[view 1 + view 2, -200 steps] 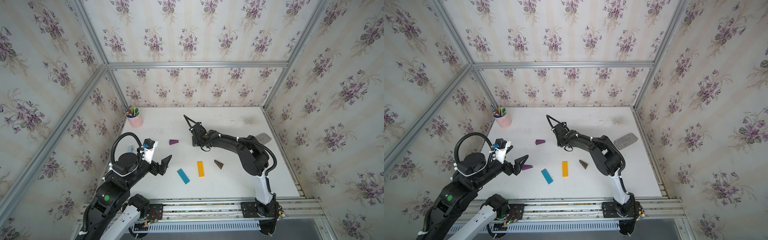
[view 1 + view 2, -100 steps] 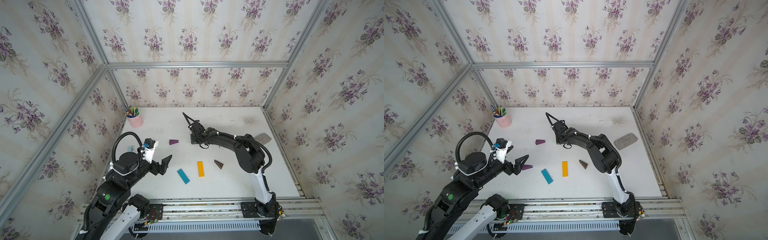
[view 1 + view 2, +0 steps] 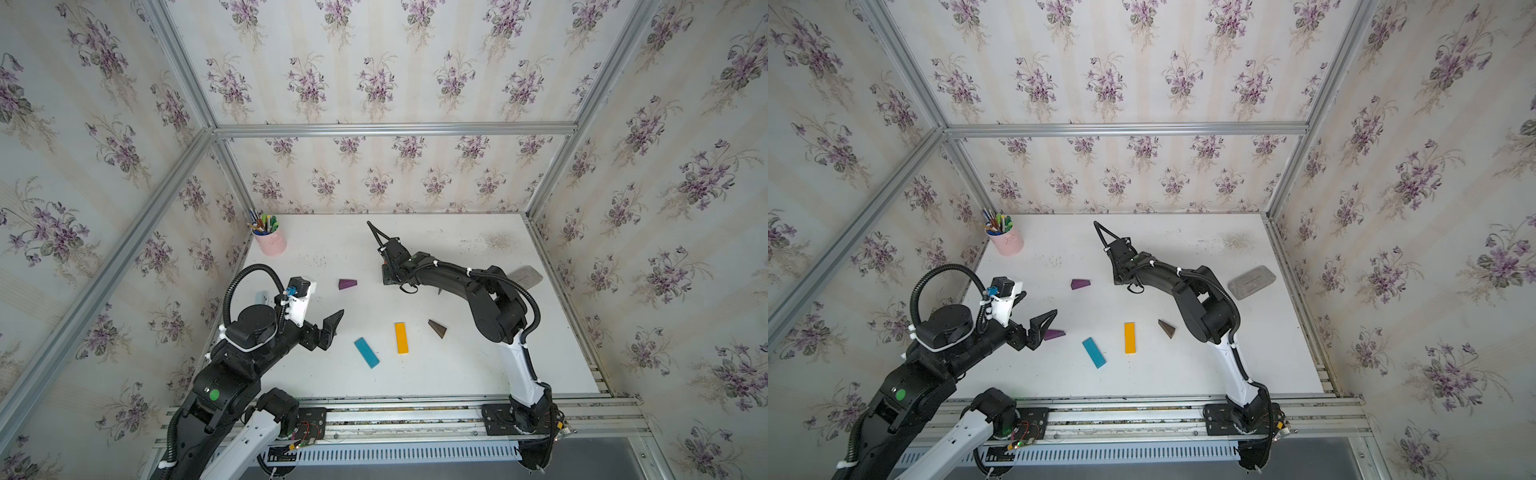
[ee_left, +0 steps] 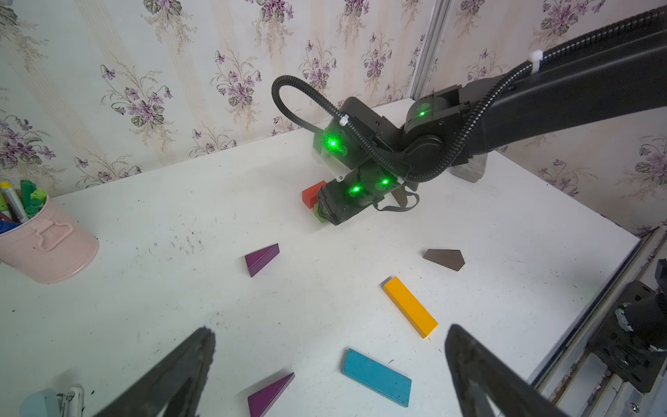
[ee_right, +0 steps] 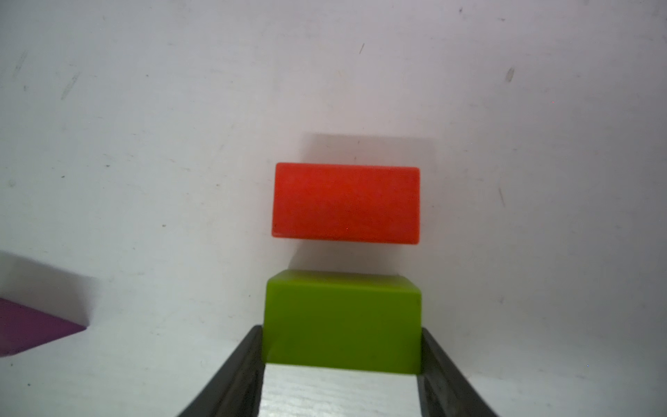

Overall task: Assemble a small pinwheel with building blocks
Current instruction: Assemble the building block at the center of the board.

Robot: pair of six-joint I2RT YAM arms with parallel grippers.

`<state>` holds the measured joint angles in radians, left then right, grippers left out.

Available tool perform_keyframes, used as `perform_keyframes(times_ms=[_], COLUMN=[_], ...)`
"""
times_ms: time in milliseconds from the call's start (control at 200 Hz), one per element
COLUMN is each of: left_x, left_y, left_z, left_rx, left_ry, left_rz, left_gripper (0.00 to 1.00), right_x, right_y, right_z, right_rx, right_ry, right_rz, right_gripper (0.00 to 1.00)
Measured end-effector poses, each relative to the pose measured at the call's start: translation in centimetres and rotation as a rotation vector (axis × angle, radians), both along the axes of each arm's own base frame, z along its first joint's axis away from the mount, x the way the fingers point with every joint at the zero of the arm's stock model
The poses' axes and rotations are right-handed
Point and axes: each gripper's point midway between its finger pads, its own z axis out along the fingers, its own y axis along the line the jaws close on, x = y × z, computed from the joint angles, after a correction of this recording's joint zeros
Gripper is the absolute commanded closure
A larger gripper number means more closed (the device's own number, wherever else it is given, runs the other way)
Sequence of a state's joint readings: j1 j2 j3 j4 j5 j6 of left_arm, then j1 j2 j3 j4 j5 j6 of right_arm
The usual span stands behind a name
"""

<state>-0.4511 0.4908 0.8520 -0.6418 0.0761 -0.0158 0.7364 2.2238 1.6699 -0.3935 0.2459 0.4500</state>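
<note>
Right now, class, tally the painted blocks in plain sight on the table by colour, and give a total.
red block: 1
green block: 1
orange bar: 1
blue bar: 1
purple wedges: 2
brown wedge: 1
Total: 7
A brownish sliver under the right arm is too hidden to count.

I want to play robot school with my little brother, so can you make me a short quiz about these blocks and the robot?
1. True or false: the right pincer is gripping the green block.
2. Which bar lies nearer the brown wedge out in the open? A) the orange bar B) the blue bar
3. How many purple wedges can you count in the left wrist view?
Key: 1 true; 2 A; 3 two.
</note>
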Motion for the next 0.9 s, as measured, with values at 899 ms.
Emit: perform_keyframes(times_ms=[899], left_x=[-0.2], left_y=[0.0], left_z=[0.2], left_rx=[-0.005], left_ry=[-0.007], left_rz=[-0.004], left_gripper=[0.0], right_x=[1.4], right_y=[0.1], right_z=[-0.1], right_rx=[0.006], right_ry=[-0.013], right_rz=[-0.008], right_gripper=[0.43])
